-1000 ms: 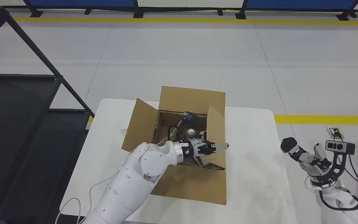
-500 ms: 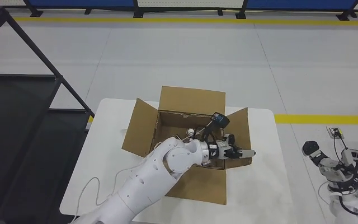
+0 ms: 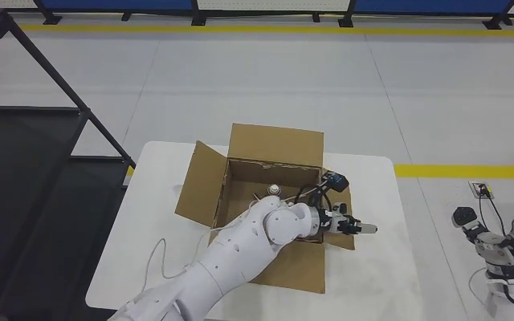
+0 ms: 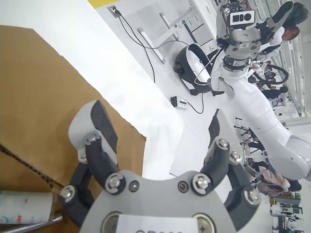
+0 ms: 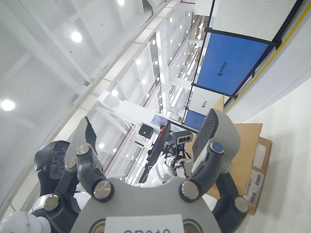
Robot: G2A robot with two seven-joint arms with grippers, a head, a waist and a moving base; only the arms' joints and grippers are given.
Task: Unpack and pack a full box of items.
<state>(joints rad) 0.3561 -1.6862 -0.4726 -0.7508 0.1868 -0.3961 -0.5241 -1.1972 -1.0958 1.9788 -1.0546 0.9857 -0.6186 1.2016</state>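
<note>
Top view: cardboard box [image 3: 277,144] sits open on the table [image 3: 161,201], left gripper [image 3: 365,229] out past its right side. Left wrist: jaws wide, empty, over a flap [image 4: 48,86]. Right wrist: right gripper [image 5: 149,120] wide and empty too, well clear of the box. Guessing we're at the flaps-open stage; next it'll need to reach inside for an item.

Plain brown box [image 3: 276,143], white table [image 3: 365,265] — a yellow stripe [image 3: 454,171] on the pale grey floor [image 3: 241,72].
</note>
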